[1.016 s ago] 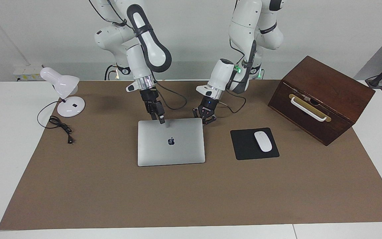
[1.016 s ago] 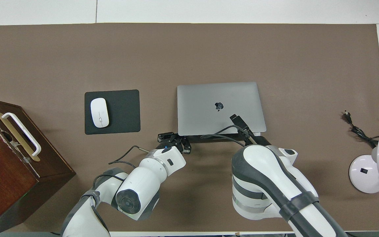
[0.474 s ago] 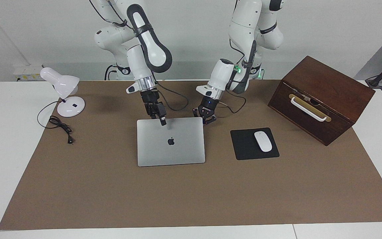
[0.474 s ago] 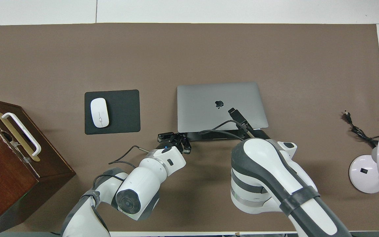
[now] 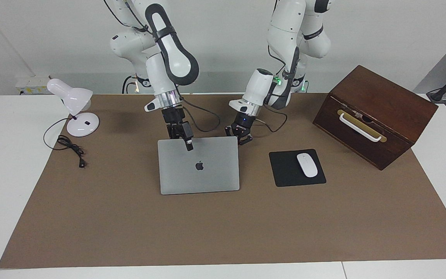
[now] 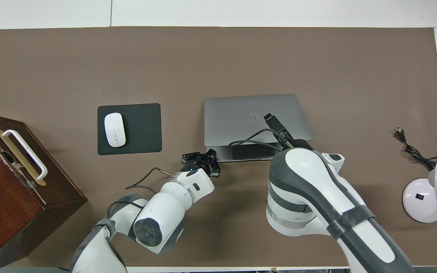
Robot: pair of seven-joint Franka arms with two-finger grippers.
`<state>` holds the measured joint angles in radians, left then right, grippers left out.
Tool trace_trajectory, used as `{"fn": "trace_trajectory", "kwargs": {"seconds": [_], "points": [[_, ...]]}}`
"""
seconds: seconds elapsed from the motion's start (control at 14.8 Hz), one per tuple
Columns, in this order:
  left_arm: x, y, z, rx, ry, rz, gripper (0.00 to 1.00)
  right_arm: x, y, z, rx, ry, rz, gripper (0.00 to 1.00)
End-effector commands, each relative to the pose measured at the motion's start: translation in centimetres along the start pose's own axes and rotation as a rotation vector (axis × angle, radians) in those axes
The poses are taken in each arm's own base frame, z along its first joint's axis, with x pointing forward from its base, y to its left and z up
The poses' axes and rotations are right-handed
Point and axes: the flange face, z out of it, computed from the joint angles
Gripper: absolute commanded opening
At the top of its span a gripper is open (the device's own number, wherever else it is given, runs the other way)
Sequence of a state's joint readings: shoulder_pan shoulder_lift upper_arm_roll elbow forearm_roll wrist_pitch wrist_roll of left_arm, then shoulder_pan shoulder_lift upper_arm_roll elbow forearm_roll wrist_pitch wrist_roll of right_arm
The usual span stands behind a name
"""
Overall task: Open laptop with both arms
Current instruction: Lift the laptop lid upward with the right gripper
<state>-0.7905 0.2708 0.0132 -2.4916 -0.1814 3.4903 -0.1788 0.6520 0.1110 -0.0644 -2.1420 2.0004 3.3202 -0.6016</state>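
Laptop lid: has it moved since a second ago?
Yes. The laptop lid has risen at its edge nearer the robots, lifted by the right gripper; its hinge edge stays level with the mouse pad.

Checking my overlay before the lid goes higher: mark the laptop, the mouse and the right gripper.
laptop [image 5: 207, 176]: facing view, bare lid below the logo.
mouse [image 5: 307, 164]: facing view, middle of its white shell.
right gripper [image 5: 188, 144]: facing view, fingertips at the lid's raised edge.

White wall [image 5: 223, 38], brown-matted table [image 5: 223, 232].
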Motion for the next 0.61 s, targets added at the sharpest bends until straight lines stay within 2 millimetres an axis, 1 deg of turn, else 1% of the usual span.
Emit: {"fn": "trace_trajectory", "kwargs": {"seconds": [0.0,0.27,0.54], "points": [[-1.3,-0.5,1.3,0.016,-0.02,0.012,0.0,1.8,-1.6,0.7,0.036,0.02,-0.018,1.0],[-1.3,-0.6,1.3,0.016,-0.022,0.012,0.0,3.1,-3.1,0.5,0.075,0.031,-0.016,1.0],[-1.3,-0.6,1.3,0.017,-0.022,0.011,0.0,5.0,-4.9,0.1,0.121,0.054,-0.017,1.0]]}}
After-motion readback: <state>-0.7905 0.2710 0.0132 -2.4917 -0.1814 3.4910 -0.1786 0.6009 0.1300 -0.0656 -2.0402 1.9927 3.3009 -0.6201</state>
